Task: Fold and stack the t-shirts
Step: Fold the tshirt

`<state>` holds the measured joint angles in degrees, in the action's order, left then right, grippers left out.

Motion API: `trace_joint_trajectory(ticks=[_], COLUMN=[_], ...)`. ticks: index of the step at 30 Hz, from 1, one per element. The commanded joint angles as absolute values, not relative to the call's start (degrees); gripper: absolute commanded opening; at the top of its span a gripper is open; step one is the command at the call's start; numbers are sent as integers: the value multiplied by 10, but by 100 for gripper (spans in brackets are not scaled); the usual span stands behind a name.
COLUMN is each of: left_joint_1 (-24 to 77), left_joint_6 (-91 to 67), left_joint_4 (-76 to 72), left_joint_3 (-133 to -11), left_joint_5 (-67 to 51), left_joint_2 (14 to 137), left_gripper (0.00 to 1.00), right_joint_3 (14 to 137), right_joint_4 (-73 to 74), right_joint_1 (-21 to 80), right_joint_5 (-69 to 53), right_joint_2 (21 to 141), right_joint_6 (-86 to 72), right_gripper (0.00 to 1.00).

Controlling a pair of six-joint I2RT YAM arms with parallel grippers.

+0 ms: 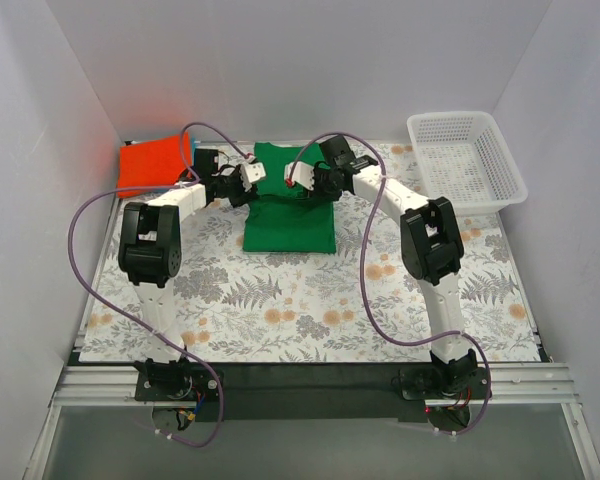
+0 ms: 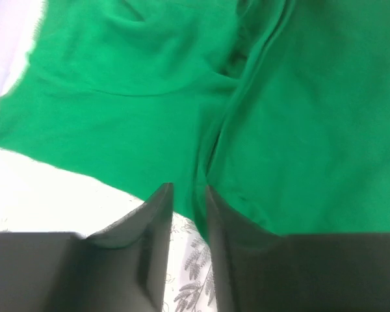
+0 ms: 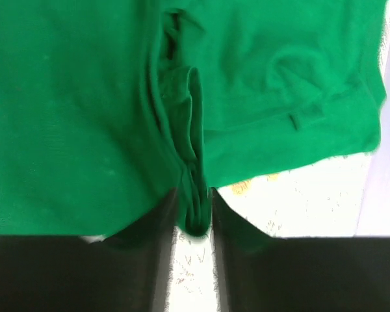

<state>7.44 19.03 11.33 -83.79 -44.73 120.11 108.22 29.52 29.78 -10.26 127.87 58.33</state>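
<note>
At the far middle of the bench: 1 green t-shirt (image 1: 288, 225), lower body lying flat. Left gripper (image 2: 185, 198) is slightly open by a thin fold at its edge. Right gripper (image 3: 195, 205) is opening around a thicker bunch. Far-left corner: 1 orange-red t-shirt (image 1: 152, 163). Risks, as I judge them: a slim bite slips out mid-fold, or uneven pulls skew the crease.

From the green shirt (image 1: 288, 215), the table (image 1: 300, 300) is open toward 6 o'clock; the orange-red shirt (image 1: 152, 163) blocks 10 o'clock and the basket (image 1: 467, 160) blocks 2 o'clock.
</note>
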Motion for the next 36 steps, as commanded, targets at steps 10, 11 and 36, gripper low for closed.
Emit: trace_joint_trajectory(ticks=[10,11,36], left_joint_1=[43,43,112], left_joint_6=[14,28,228], left_joint_4=[-17,-4,4], left_joint_3=[-693,-677,-458], left_joint_5=[-408,-415,-391], left_joint_2=[1028,1010,1000], left_gripper=[54,53,43], right_joint_3=[1028,1014,731], right_joint_4=[246,262,198], right_joint_1=[292,293,358], right_joint_5=[-75,-98,-118], right_joint_2=[1127,1115,1130], right_joint_6=[509,494,511], right_gripper=[61,60,46])
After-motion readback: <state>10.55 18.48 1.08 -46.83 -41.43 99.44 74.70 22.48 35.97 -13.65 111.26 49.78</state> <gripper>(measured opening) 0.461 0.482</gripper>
